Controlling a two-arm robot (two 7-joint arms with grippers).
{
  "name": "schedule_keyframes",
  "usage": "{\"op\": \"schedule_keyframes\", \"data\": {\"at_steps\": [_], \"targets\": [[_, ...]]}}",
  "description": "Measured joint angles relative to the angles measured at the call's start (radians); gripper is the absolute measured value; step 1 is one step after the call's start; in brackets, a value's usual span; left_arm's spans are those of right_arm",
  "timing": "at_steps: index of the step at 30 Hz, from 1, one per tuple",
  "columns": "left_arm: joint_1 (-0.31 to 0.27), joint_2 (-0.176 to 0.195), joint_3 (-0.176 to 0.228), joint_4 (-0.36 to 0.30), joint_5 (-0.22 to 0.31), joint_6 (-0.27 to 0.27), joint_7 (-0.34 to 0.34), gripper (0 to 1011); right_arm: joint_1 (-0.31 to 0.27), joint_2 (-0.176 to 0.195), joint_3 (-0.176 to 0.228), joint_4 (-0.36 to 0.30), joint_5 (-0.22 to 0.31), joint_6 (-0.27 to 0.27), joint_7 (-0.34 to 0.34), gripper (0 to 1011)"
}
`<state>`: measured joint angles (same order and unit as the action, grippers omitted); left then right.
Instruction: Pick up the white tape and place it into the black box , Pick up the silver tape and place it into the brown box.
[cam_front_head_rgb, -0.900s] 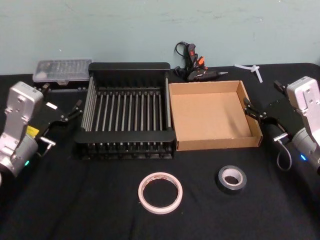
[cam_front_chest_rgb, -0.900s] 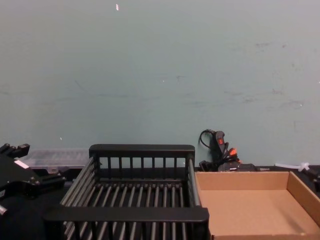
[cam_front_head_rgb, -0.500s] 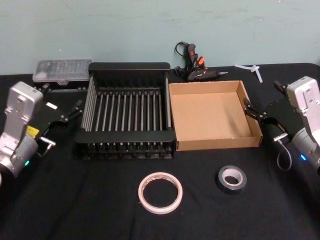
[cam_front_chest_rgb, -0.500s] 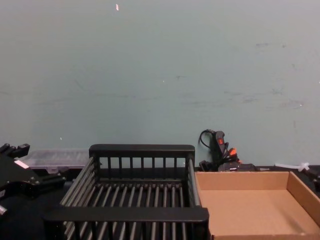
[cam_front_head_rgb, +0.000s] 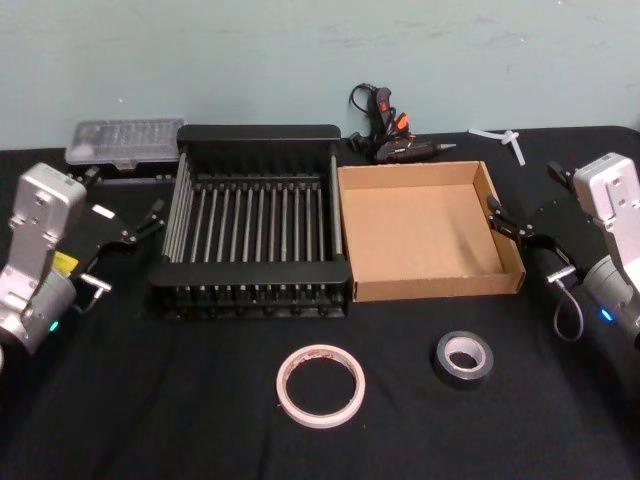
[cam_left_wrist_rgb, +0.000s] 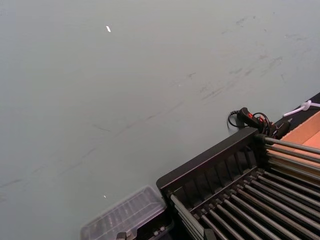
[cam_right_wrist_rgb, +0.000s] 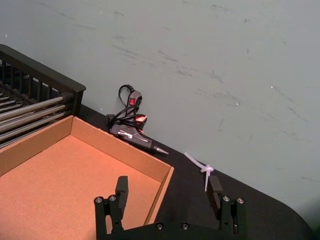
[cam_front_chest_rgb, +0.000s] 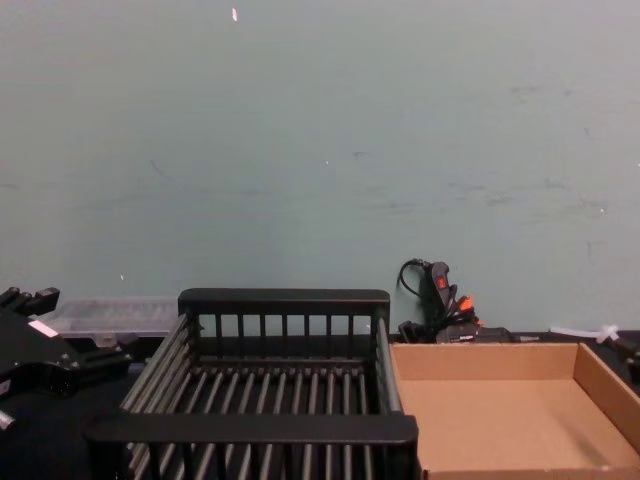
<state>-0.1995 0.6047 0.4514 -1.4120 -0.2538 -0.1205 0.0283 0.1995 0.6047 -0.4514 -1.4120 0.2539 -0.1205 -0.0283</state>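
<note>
Nothing is being carried yet; everything is laid out as a starting arrangement around the black box (cam_front_head_rgb: 255, 232). The brown box (cam_front_head_rgb: 428, 229) is sitting touching the black box's right side, so the two drop targets are lining up side by side at the middle of the tabletop (cam_front_head_rgb: 150, 400). The white tape (cam_front_head_rgb: 321, 384) is lying flat in front of the black box, near its right front corner, and the silver tape (cam_front_head_rgb: 464, 358) is lying flat farther right of it, in front of the brown box. Each roll is probably waiting close to a box so that one short lift and carry will do.

The left hand (cam_front_head_rgb: 140, 228) is hovering just left of the black box, holding nothing, its fingers spread wide. The right hand (cam_right_wrist_rgb: 167, 192) is hovering on the far side of the brown box from the black box, over that tray's right wall, its fingers spread wide and gripping nothing. Both are well apart from the rolls. A clear case left of the black box's back end and a glue gun (cam_front_head_rgb: 390, 135) behind the brown box are lying unused.
</note>
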Motion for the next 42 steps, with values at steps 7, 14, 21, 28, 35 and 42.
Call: {"op": "schedule_keyframes", "data": {"at_steps": [7, 14, 21, 28, 35, 42], "targets": [[0.000, 0.000, 0.000, 0.000, 0.000, 0.000, 0.000, 1001, 0.000, 0.000, 0.000, 0.000, 0.000, 0.000, 0.000, 1002], [0.000, 0.000, 0.000, 0.000, 0.000, 0.000, 0.000, 1001, 0.000, 0.000, 0.000, 0.000, 0.000, 0.000, 0.000, 1002], [0.000, 0.000, 0.000, 0.000, 0.000, 0.000, 0.000, 1001, 0.000, 0.000, 0.000, 0.000, 0.000, 0.000, 0.000, 1002], [0.000, 0.000, 0.000, 0.000, 0.000, 0.000, 0.000, 1001, -0.006, -0.004, 0.015, -0.006, 0.008, 0.002, 0.018, 1002], [0.000, 0.000, 0.000, 0.000, 0.000, 0.000, 0.000, 1001, -0.028, -0.003, 0.043, -0.052, 0.033, 0.055, 0.045, 1002], [0.000, 0.000, 0.000, 0.000, 0.000, 0.000, 0.000, 1001, -0.063, 0.005, 0.073, -0.131, 0.067, 0.134, 0.067, 1002]]}}
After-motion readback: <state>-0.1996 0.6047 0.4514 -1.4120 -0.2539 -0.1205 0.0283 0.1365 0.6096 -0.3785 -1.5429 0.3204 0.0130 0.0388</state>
